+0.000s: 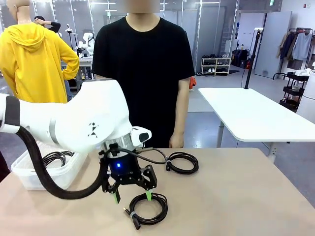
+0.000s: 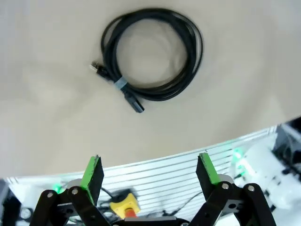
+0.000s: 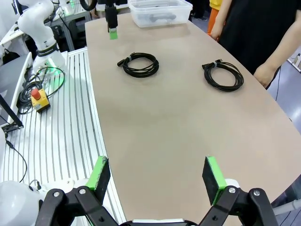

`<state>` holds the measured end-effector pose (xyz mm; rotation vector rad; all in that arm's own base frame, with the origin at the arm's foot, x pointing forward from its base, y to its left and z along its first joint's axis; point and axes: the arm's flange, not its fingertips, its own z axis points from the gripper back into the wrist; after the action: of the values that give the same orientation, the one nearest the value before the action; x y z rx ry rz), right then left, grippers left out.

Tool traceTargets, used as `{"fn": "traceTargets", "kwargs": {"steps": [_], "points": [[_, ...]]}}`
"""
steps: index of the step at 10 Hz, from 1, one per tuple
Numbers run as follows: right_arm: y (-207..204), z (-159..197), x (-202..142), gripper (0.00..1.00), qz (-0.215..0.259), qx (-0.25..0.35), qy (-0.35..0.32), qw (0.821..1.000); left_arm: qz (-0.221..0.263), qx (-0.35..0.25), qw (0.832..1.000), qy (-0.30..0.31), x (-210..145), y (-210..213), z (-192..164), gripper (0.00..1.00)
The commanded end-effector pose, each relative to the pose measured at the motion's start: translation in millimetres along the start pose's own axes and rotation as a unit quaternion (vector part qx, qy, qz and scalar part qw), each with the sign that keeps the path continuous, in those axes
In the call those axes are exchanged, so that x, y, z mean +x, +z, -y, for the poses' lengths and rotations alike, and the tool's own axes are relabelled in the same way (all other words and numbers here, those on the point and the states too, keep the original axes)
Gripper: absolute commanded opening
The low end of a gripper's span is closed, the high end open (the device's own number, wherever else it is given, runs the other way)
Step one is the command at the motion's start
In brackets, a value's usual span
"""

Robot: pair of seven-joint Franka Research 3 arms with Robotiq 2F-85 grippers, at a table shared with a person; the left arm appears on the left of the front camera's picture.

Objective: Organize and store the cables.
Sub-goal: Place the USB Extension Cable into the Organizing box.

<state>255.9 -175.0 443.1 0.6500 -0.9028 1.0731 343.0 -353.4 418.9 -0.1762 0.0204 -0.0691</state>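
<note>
Hovering above a round black cable coil [image 2: 195, 47], left fingers [image 2: 92, 172] spread empty; right fingers [image 3: 101, 172] likewise.

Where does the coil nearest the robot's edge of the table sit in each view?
Front view: near coil low centre, just below the open left jaws.
Left wrist view: near coil upper centre, on the table.
Right wrist view: near coil upper left of centre, left of the second coil.
Shared landmark: the left jaws' green pads, close to this coil.
</note>
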Motion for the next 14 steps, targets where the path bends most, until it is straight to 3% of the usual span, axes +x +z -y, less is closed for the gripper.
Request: {"fn": "traceTargets", "kwargs": {"steps": [1,6,14], "points": [[1.3,1.1,0.3,1.00,0.006,0.001,0.010,1.000,0.020,0.027,0.997,0.071,-2.6,-3.6,1.6,1.00],[1.3,1.1,0.3,1.00,0.006,0.001,0.010,1.000,0.004,0.076,0.978,0.192,34.0,-43.4,-15.3,1.00],[1.3,1.1,0.3,1.00,0.006,0.001,0.010,1.000,0.009,0.054,0.963,0.264,45.0,-93.0,-13.1,1.00]]}}
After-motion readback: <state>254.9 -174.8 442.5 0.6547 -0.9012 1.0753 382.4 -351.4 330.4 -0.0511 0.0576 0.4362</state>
